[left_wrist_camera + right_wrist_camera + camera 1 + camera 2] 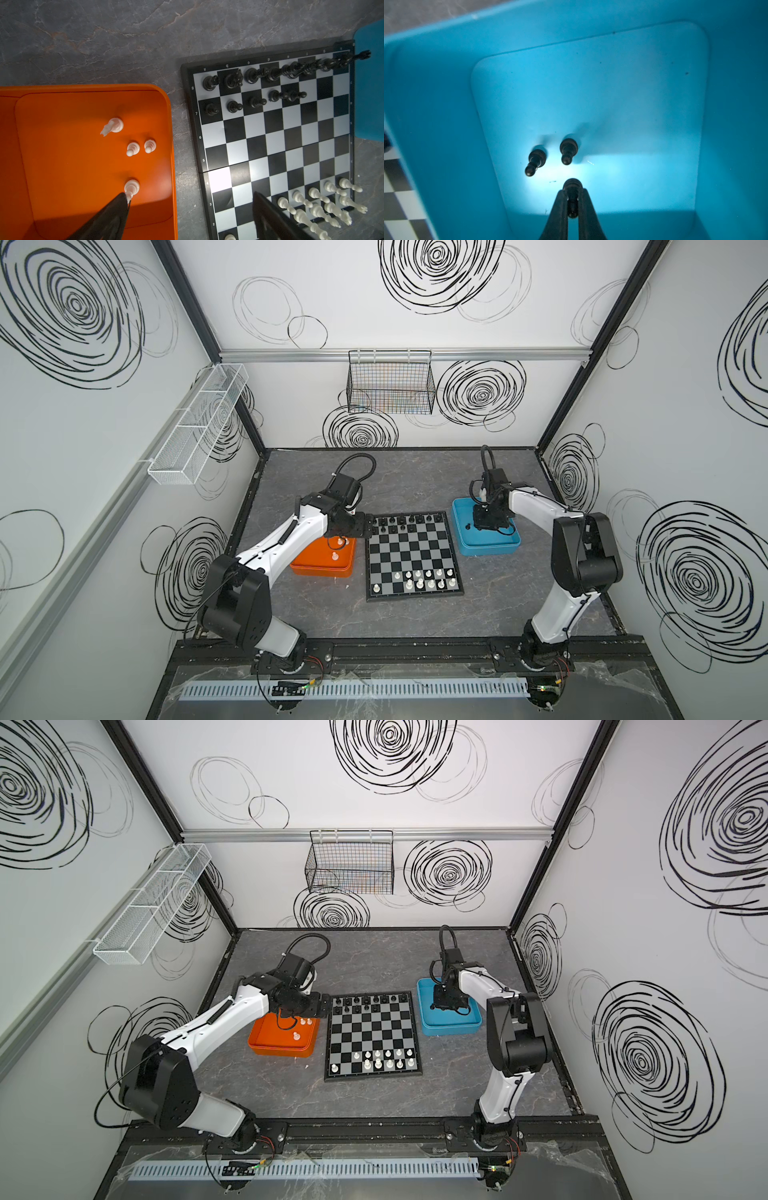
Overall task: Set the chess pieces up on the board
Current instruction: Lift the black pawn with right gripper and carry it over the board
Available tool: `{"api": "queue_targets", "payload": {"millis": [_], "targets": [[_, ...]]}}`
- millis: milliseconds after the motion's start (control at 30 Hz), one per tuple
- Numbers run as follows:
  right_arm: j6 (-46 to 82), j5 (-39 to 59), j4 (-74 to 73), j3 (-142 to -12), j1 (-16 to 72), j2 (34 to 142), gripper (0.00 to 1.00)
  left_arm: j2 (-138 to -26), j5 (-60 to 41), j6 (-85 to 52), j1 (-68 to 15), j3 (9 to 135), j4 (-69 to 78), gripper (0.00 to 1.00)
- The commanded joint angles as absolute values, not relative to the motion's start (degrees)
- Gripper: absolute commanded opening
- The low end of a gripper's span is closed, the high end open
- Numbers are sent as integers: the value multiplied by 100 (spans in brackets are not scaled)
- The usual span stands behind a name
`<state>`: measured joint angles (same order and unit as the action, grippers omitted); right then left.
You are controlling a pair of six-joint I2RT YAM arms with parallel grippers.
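The board (pixel 411 556) (pixel 372 1036) is a flat square of black and silver-grey chequers inside a thin black rim. In both top views it lies just to the right of the left gripper (pixel 368 527) and well to the left of the right gripper (pixel 572 197).

The orange tray (pixel 322 570) sits below and to the left of the left gripper. The blue tray (pixel 490 549) walls in the right gripper on every side.

The left gripper's jaws are spread wide. One finger (pixel 112 218) is over the orange tray and the other (pixel 270 220) is over the board's near squares, with bare table between them.

The right gripper's jaws are pinched on a black pawn (pixel 572 186) by its neck. Two spare black pawns (pixel 535 161) (pixel 568 150) stand just ahead of its fingertips.

Beyond the left gripper, the black pieces (pixel 270 74) line the board's far row, with five pawns one row nearer. The white pieces (pixel 315 199) cluster beside its right finger. In the orange tray stand a white knight (pixel 113 125), two white pawns (pixel 133 148) and a larger white piece.

- **Top views:** the right gripper's fingers are hidden under its wrist, and the kinds of piece are too small to tell.
- **Left wrist view:** the finger covers some white pieces and the frame edge cuts off others.
- **Far row:** the black pieces overlap into one dark line.
- **Left fingertip:** I cannot tell whether it touches the nearest white piece (pixel 131 187).
- **Pinched pawn:** I cannot tell whether it rests on the tray floor.
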<state>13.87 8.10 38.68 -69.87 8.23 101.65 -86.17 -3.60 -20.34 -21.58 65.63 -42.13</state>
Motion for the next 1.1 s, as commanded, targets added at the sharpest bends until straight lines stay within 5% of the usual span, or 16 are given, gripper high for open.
{"api": "queue_targets", "payload": {"millis": [0,600,1067], "targets": [[1294,693,4249,-7288,817,9884,11,-8657,-369,-1971,-2096,6592,-4188,96],[1611,904,4241,-8092,2250,10112,12,-8509,-237,-1996,-1993,6566,-4253,96],[1659,896,3920,-7965,2539,10515,13,-8446,-264,-1995,-1902,6460,-4219,96]]}}
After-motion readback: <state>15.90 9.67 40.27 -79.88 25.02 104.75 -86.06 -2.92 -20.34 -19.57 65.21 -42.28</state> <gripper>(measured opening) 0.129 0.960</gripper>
